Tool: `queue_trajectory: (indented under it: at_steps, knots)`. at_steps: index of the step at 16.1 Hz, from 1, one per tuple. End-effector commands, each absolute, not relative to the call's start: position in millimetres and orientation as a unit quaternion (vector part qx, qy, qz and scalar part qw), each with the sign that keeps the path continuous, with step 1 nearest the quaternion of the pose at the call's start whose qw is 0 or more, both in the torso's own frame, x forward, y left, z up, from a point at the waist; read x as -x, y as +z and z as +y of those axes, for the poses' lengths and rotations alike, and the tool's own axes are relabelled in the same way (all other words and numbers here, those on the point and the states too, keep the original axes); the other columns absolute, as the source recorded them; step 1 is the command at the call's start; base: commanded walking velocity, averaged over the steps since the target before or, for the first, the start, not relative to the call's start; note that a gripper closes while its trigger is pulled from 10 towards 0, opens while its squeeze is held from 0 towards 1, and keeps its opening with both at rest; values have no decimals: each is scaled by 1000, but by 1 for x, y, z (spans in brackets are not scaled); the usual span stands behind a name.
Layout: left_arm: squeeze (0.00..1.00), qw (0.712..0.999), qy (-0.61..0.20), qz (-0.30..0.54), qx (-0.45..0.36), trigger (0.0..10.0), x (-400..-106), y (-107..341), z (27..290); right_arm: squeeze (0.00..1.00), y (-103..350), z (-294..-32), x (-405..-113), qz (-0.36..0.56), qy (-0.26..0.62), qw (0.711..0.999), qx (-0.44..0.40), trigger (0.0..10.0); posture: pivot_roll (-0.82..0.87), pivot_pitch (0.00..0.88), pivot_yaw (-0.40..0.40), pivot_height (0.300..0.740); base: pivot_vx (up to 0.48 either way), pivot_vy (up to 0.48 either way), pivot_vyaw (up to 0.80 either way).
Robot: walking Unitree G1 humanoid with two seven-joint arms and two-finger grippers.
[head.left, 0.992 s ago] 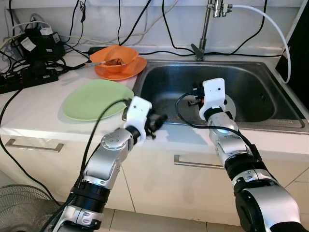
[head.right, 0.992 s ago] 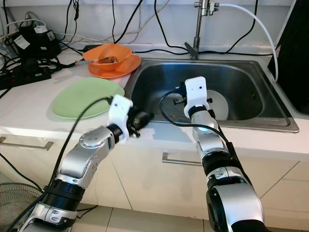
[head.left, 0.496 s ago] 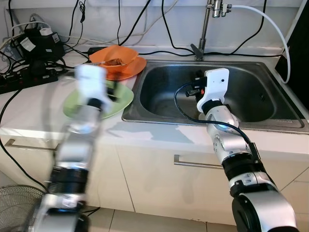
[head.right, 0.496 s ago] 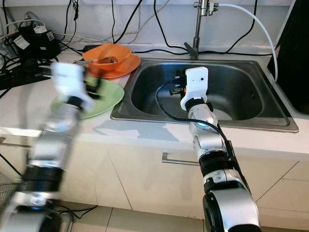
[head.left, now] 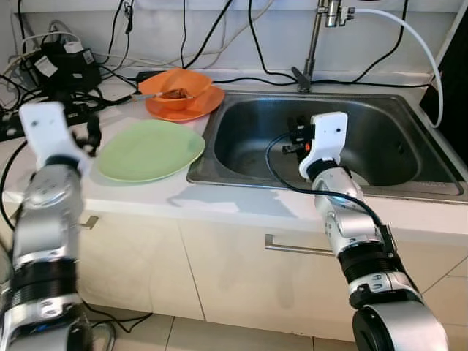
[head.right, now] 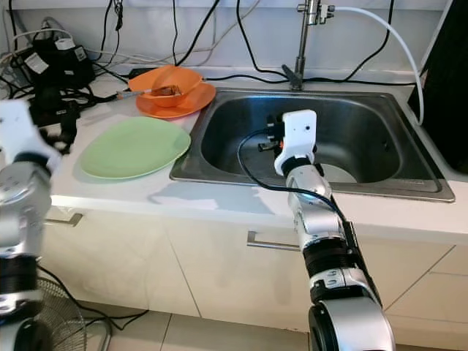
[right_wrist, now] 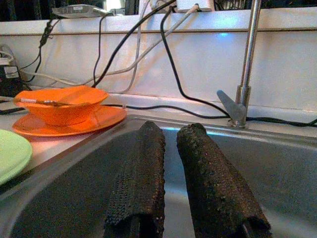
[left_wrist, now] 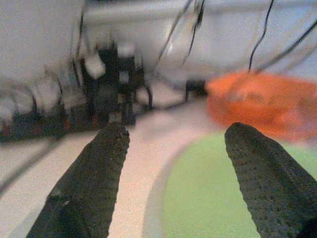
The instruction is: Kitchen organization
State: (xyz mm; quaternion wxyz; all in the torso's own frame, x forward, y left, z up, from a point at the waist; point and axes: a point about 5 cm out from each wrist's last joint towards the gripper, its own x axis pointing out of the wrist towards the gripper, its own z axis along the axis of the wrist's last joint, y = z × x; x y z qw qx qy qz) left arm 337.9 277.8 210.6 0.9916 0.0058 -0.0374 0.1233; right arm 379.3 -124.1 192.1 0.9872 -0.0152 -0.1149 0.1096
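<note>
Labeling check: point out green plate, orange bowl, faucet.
green plate [head.left: 150, 150], left eye view, bare centre.
orange bowl [head.left: 175, 82], left eye view, front wall.
faucet [head.right: 300, 36], right eye view, upright pipe.

You have a plate [head.left: 150, 150] on the counter [head.left: 153, 194] left of the sink [head.left: 395, 157]. Behind it, a bowl [head.left: 174, 88] sits on another plate [head.left: 191, 108].
</note>
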Motion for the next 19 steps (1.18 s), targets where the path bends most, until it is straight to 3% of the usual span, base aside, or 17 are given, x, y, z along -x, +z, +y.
queue_trajectory:
  at_steps: [1,2,11,19]
  knots:
    - [306,992,122,-11,9,10000,-336,202,283,0,191,-123,-378,-111,114,987,14,10000,45,0,69,740,0,0,0]
    - [0,992,123,3,23,10000,-334,198,286,0,191,-124,-377,-109,114,987,15,10000,52,0,67,740,0,0,0]
    - [0,976,150,109,114,10000,-325,166,285,0,192,-124,-377,-106,117,987,22,10000,47,0,75,740,0,0,0]
    - [0,958,119,128,228,10000,-333,160,266,0,195,-123,-378,-108,120,987,28,10000,30,0,75,740,0,0,0]
